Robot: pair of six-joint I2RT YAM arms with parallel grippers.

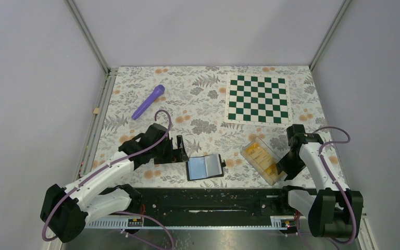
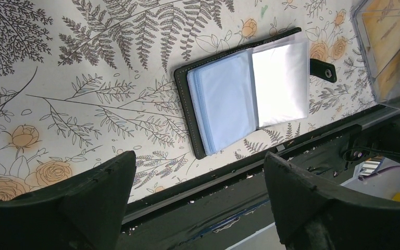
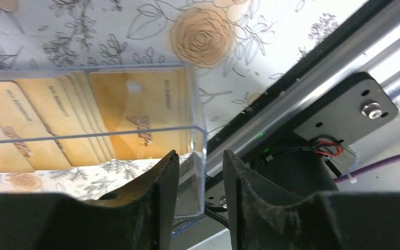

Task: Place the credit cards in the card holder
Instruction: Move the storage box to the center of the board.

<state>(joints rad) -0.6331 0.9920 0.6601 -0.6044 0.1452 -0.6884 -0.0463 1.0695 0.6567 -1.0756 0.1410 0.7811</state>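
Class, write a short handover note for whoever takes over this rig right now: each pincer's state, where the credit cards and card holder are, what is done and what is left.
Left pincer: open and empty, hovering just left of the card holder.
Right pincer: jaws straddle a corner wall of the clear box; a firm grip cannot be confirmed.
Card holder: lies open, pockets up, at the table's near edge between the arms.
Credit cards: inside the clear box, right of the holder.
Done: holder is open.
Left: no card shows in the holder; all visible cards need moving.
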